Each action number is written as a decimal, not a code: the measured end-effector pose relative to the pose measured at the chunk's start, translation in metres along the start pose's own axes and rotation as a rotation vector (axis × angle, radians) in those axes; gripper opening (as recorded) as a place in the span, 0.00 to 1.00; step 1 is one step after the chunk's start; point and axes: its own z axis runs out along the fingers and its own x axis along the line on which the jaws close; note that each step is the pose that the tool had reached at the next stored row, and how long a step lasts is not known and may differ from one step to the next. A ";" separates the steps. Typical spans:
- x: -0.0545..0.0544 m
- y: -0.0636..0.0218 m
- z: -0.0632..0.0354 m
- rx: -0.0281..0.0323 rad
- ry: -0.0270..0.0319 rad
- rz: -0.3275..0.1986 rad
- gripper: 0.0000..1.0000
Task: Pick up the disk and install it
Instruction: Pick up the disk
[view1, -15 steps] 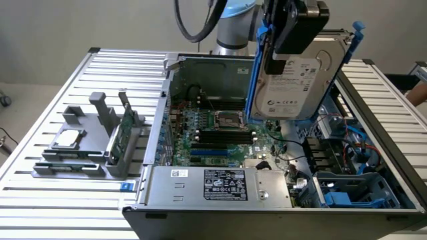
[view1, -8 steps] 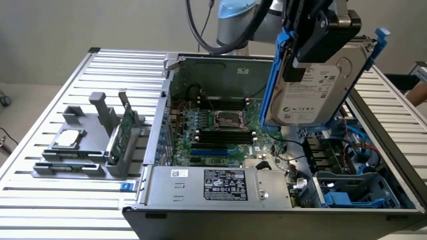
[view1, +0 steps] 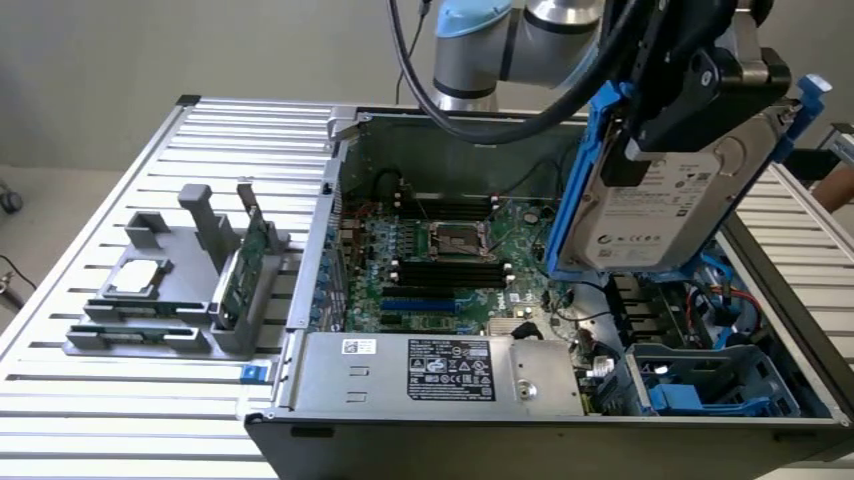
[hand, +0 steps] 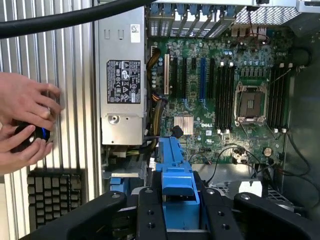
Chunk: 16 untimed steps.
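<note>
One black gripper, jaws clamped on one silver-grey, blue-railed metal disk, hangs above one open computer case.

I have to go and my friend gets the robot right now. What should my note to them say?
Gripper: shut on the disk.
Disk: up in the air, standing on edge, over the open computer case, toward the exterior view's right.
Done: the disk is picked up.
Left: it is not yet in the case, so it is not installed.
Watch out: a person's hands are on the table beside the case, holding a small black thing.
</note>
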 end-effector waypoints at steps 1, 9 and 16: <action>0.003 -0.0017 0.0004 0.0001 0.0000 0.000 0.33; 0.025 -0.0157 0.0031 0.0001 -0.0002 0.000 0.33; 0.042 -0.0320 0.0064 0.0001 -0.0002 0.000 0.33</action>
